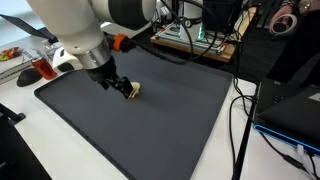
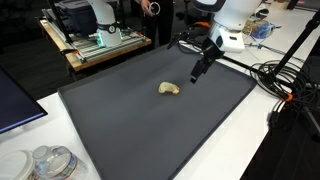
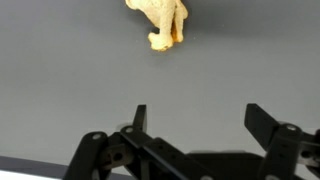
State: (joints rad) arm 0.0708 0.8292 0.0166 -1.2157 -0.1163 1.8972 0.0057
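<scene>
while the jaws stand apart, a tan lump lies just ahead

as the wrist view shows it, the gripper (image 3: 197,115) is spread wide and holds nothing, with bare mat between its two fingers (image 3: 262,122). the tan lump (image 3: 160,22) sits ahead of them, near the top edge of that view and a little to the left of the line midway between the tips. the edge cuts it off, so its full shape is hard to tell. what shows seems to run away from the gripper, roughly crosswise to the line between the fingertips.

in both exterior views the gripper (image 1: 118,87) (image 2: 199,72) hangs tilted over the mat, near the lump (image 1: 133,90) (image 2: 170,88) but apart from it.

the lump rests alone on a dark grey mat (image 2: 150,135), flat and matte, spread on a white table (image 1: 30,150). cables (image 1: 240,120) trail along one side of the mat. a wooden cart (image 2: 100,45) with electronics stands behind, and plastic containers (image 2: 50,162) sit at a table corner.
</scene>
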